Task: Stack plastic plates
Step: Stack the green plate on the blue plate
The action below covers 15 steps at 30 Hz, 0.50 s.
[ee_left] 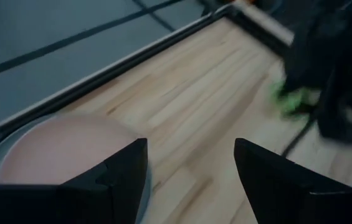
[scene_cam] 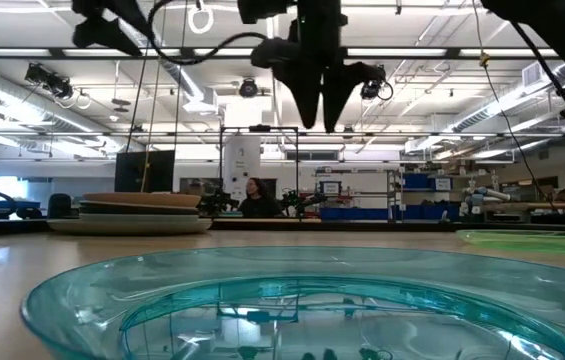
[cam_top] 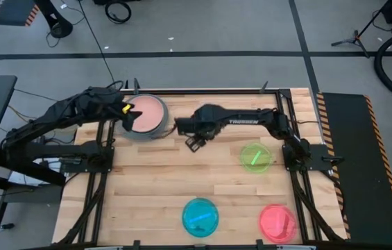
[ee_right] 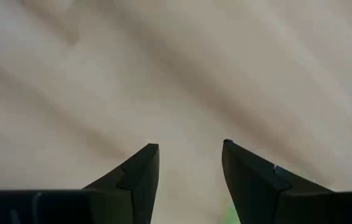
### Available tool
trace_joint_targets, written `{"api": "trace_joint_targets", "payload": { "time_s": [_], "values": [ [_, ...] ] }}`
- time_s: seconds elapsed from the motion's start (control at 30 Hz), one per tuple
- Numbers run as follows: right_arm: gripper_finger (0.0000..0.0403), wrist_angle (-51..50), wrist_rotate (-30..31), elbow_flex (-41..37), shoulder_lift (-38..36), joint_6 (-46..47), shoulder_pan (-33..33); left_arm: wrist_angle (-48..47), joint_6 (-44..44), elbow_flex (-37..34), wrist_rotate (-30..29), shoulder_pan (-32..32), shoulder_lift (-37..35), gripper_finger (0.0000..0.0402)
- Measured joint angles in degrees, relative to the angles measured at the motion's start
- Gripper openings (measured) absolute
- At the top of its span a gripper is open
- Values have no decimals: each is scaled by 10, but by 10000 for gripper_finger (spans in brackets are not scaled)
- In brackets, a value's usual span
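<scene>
A stack of plates (cam_top: 147, 117) stands at the table's far left, salmon pink on top with a grey rim below; it also shows in the low view as the stack (scene_cam: 142, 212). My left gripper (cam_top: 130, 118) hovers open above the stack's left edge, and the salmon plate (ee_left: 57, 155) lies beneath its fingers. My right gripper (cam_top: 194, 141) is open, held above bare wood just right of the stack, hanging high in the low view (scene_cam: 320, 100). The green plate (cam_top: 254, 156), cyan plate (cam_top: 200, 217) and red-pink plate (cam_top: 277, 222) lie flat and apart on the table.
The cyan plate (scene_cam: 292, 300) fills the low view's foreground and the green plate (scene_cam: 542, 238) shows at its right edge. Bare wood lies at the table's middle (cam_top: 161, 173). A person sits in the room far behind the table (scene_cam: 255, 198).
</scene>
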Motion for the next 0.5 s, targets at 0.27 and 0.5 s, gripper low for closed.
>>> {"api": "trace_joint_targets", "payload": {
  "time_s": [0.27,0.5],
  "values": [
    [173,2,-55,-160,-19,89,52,137,-10,3,77,-1,6,245],
    [170,36,-67,-337,-113,160,82,133,17,19,75,11,-39,245]
  ]
}}
